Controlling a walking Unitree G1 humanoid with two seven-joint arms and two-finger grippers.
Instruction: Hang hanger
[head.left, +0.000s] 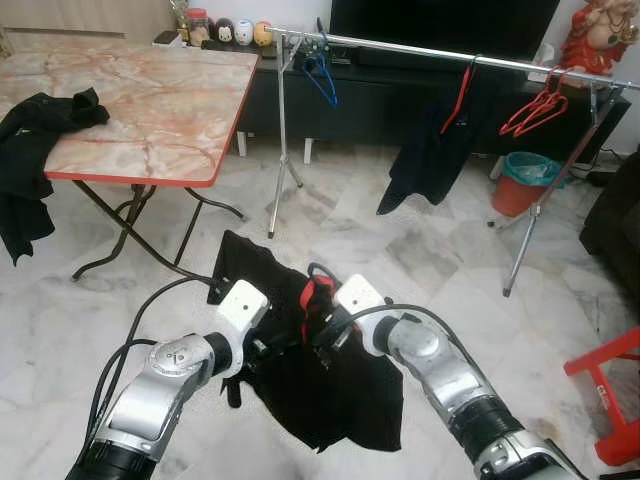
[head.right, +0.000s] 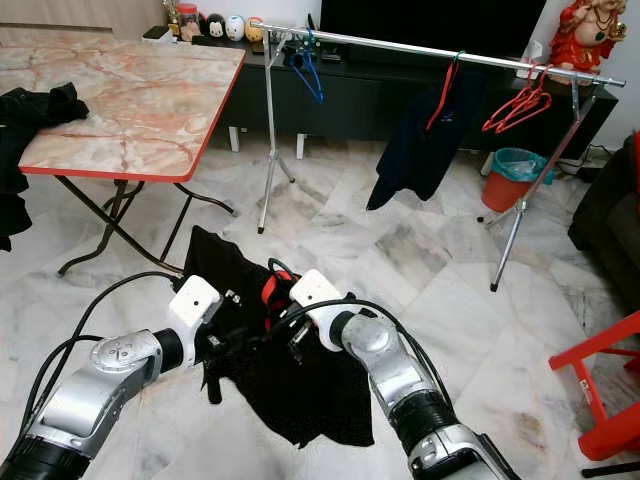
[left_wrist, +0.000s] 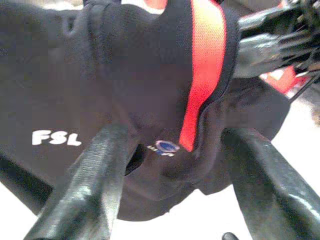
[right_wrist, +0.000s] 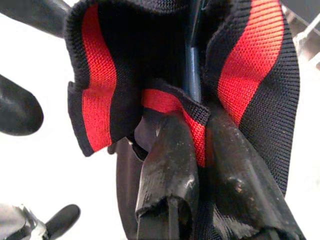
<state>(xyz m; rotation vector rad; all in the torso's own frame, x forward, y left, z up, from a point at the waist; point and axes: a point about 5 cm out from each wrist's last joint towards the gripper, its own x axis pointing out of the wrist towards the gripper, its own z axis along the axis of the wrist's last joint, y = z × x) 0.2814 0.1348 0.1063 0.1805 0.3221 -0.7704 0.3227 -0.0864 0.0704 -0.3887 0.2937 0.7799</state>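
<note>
Left eye view: black shirt (head.left: 330, 385) on hanger (right_wrist: 192, 65) pinched by right gripper (head.left: 322, 335), left gripper (head.left: 262, 347) spread around collar, rail (head.left: 440, 55) far ahead, hanging outstanding.

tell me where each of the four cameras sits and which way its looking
Left eye view: on the head, looking forward and down at the marble floor, the black shirt, the clothes rail and the table; both silver arms show.
Right eye view: the head's other eye, same scene, both arms.
Left wrist view: on the left wrist, looking along the left gripper at the shirt; its two black fingers straddle the fabric.
Right wrist view: on the right wrist; the right gripper pinches the shirt's red-lined collar.
Shared: both wrist views show the collar.
</note>
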